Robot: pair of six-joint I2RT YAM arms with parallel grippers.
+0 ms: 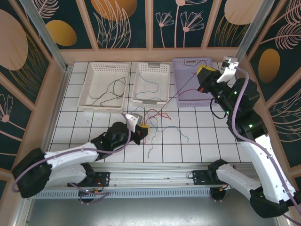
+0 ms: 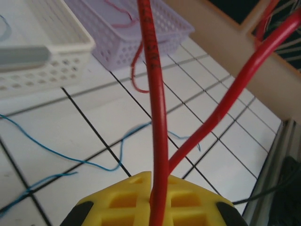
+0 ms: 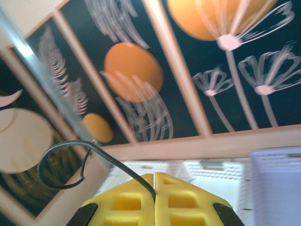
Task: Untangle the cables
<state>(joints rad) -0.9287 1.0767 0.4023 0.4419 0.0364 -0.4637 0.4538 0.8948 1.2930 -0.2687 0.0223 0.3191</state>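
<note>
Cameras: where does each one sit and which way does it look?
Top: above, behind the bases, looking down on the table; left arm and right arm show.
Left wrist: low over the table, facing the lilac basket; left gripper shut on a red cable.
Right wrist: raised, facing the back wall; right gripper shut on a black cable.
Shared: all three see the lilac basket.

A red cable (image 2: pixel 153 94), blue cable (image 2: pixel 121 147), black cable (image 3: pixel 117 165) — white table (image 1: pixel 211 141) gridded in black, lilac basket (image 1: pixel 193 102)

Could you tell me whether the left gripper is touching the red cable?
Touching: left wrist view shows the red cable clamped in the shut left gripper.
</note>
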